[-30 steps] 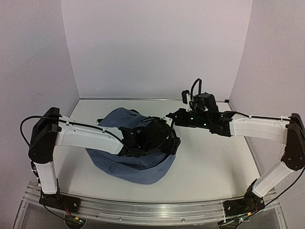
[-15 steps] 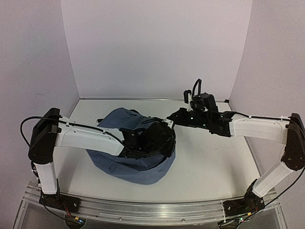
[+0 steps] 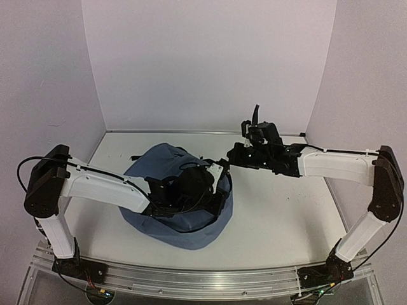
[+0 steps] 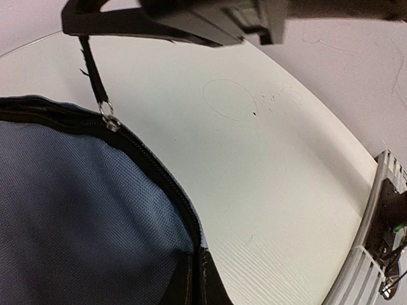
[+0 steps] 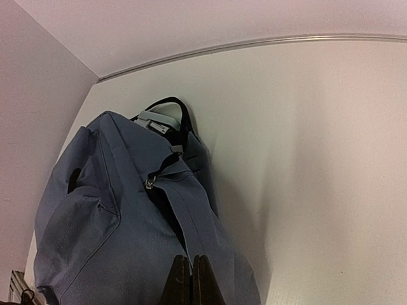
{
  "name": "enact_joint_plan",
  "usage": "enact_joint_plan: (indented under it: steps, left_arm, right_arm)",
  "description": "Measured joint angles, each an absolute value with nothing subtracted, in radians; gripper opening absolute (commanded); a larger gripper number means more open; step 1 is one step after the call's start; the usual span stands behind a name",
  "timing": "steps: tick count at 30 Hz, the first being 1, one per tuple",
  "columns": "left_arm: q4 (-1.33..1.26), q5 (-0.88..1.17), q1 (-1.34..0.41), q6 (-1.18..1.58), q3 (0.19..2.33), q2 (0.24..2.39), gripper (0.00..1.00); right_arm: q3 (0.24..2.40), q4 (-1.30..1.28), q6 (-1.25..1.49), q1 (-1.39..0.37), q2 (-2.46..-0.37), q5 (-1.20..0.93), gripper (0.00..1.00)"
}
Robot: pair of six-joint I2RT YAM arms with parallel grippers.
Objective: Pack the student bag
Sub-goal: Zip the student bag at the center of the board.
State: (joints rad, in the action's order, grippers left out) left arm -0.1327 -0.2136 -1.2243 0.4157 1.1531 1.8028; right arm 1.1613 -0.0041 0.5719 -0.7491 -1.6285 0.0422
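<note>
Workspace viewed from above and from both wrists. The student bag (image 3: 175, 219), a soft slate-blue pack, lies on the white table (image 3: 280, 210) left of centre, beneath the forearm of the left arm and near the front half of the surface. Its black zipper (image 4: 152, 171) curves along the open rim. The left gripper (image 4: 196, 267) has its fingers pressed together on that zippered rim, which runs straight in between them. The right gripper (image 5: 191, 270) reaches in from the right to the bag's upper right edge, its fingers likewise closed, with a fold of blue fabric rising to their tips. A black pull strap (image 4: 92, 73) rises taut from the zipper's metal ring (image 4: 108, 117). A black carry loop (image 5: 166, 101) shows at the bag's far end.
</note>
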Motion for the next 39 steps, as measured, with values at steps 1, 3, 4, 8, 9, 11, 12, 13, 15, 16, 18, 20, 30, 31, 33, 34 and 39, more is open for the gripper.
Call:
enact_joint_plan:
  steps: [1,3,4,8,9,11,12,13,15,16,18,20,30,31,33,34,39]
  left_arm:
    - [-0.139,-0.197,-1.223,0.412,1.145,1.796,0.00]
    - [-0.152,-0.162,-1.220,0.402,1.131,1.787,0.00]
    - [-0.158,-0.143,-1.218,0.400,1.126,1.784,0.00]
    - [-0.186,-0.060,-1.209,0.402,1.101,1.774,0.00]
    - [-0.190,-0.041,-1.207,0.404,1.096,1.772,0.00]
    - [-0.194,-0.005,-1.205,0.413,1.095,1.772,0.00]
    - [-0.194,0.010,-1.204,0.416,1.095,1.772,0.00]
    - [-0.195,0.026,-1.203,0.420,1.095,1.772,0.00]
    - [-0.197,0.049,-1.203,0.423,1.095,1.772,0.00]
    - [-0.200,0.057,-1.203,0.424,1.095,1.772,0.00]
    - [-0.203,0.065,-1.203,0.425,1.095,1.772,0.00]
    - [-0.204,0.068,-1.202,0.426,1.095,1.772,0.00]
    - [-0.199,0.067,-1.200,0.451,1.099,1.772,0.16]
    - [-0.185,0.066,-1.203,0.460,1.103,1.772,0.31]
    - [-0.148,0.057,-1.214,0.487,1.114,1.769,0.50]
    - [-0.129,0.052,-1.217,0.502,1.120,1.763,0.57]
    - [-0.039,0.047,-1.173,0.555,1.131,1.675,0.77]
  right_arm:
    - [1.177,-0.006,0.571,-0.749,-1.644,0.039,0.00]
    - [1.208,-0.014,0.568,-0.751,-1.673,0.029,0.00]
    - [1.221,-0.017,0.566,-0.752,-1.689,0.022,0.00]
    - [1.279,-0.029,0.565,-0.754,-1.750,-0.023,0.00]
    - [1.294,-0.030,0.565,-0.754,-1.766,-0.037,0.00]
    - [1.322,-0.030,0.565,-0.754,-1.796,-0.057,0.00]
    - [1.334,-0.028,0.565,-0.754,-1.809,-0.065,0.00]
    - [1.348,-0.025,0.565,-0.754,-1.825,-0.073,0.00]
    - [1.372,-0.024,0.564,-0.754,-1.853,-0.085,0.00]
    - [1.388,-0.023,0.564,-0.754,-1.870,-0.095,0.00]
    - [1.412,-0.025,0.564,-0.754,-1.897,-0.114,0.00]
    - [1.434,-0.027,0.564,-0.754,-1.920,-0.133,0.00]
    - [1.487,-0.019,0.552,-0.754,-1.962,-0.163,0.36]
    - [1.491,0.000,0.550,-0.753,-1.962,-0.163,0.49]
    - [1.496,0.031,0.550,-0.751,-1.954,-0.165,0.71]
    - [1.493,0.044,0.549,-0.751,-1.942,-0.167,0.80]
    - [1.383,0.046,0.547,-0.747,-1.781,-0.145,0.98]
